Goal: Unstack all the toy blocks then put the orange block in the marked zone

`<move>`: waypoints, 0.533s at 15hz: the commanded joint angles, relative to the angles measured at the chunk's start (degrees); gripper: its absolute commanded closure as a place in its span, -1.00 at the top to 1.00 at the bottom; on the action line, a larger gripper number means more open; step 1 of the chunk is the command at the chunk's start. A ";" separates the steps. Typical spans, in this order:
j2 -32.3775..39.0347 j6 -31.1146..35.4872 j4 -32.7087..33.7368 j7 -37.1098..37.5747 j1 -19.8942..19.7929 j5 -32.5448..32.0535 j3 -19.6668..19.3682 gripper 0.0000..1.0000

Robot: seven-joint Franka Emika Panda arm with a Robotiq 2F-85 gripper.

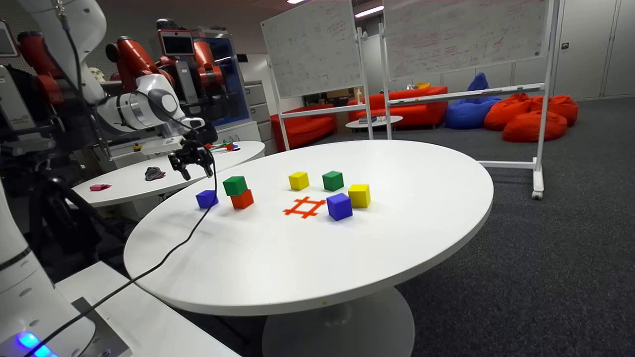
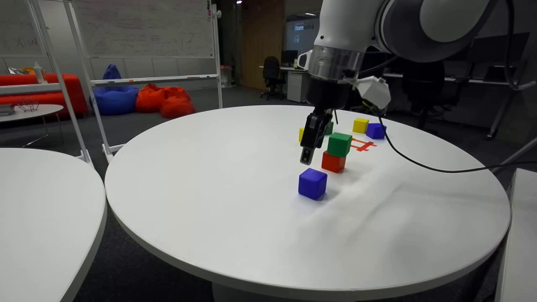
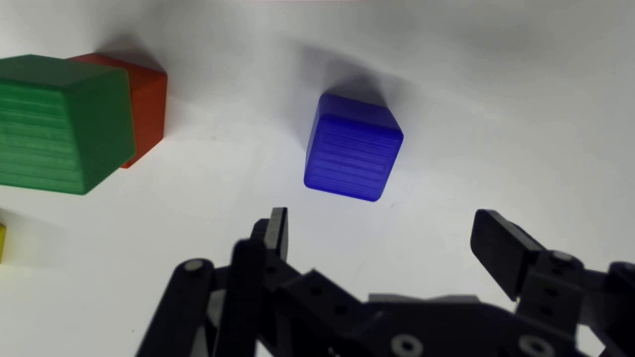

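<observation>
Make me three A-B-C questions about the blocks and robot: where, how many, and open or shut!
1. Where is the orange-red block?
A) In the marked zone
B) Under a green block
C) On a blue block

2. How many yellow blocks show?
A) Four
B) Three
C) Two

3. How is the end effector?
A) Open, empty
B) Shut, empty
C) Gripping a block

1B: green sits on it in both exterior views.
2C: both exterior views show two.
3A: the wrist view shows its jaws apart, nothing between.
</observation>
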 commanded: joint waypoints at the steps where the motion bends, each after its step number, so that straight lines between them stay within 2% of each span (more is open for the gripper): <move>1: 0.01 -0.05 0.01 -0.42 0.57 0.48 -0.59 1.00; 8: 0.09 -0.01 0.20 0.72 0.92 -0.48 -1.23 1.00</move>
